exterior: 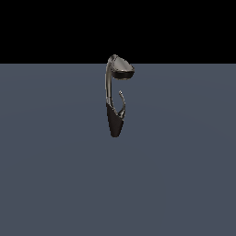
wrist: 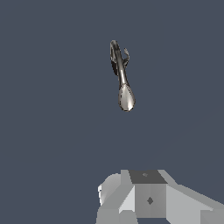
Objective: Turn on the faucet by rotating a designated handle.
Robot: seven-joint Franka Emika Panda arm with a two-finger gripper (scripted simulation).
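A bare floor under a black backdrop

A flat, unmarked slate-grey floor (exterior: 50, 175) fills the lower part of the exterior view and meets a plain black backdrop (exterior: 46, 27) along a straight horizontal edge. In the wrist view the same even grey surface (wrist: 48, 131) spreads across the frame. The jaws show at the bottom of that view.

The exterior view looks level and side-on at the faucet (exterior: 115, 99) from moderate range, floor (exterior: 55, 175) below, black backdrop above. The wrist view looks steeply down from well above, the faucet (wrist: 121, 76) small; both share faucet and floor.
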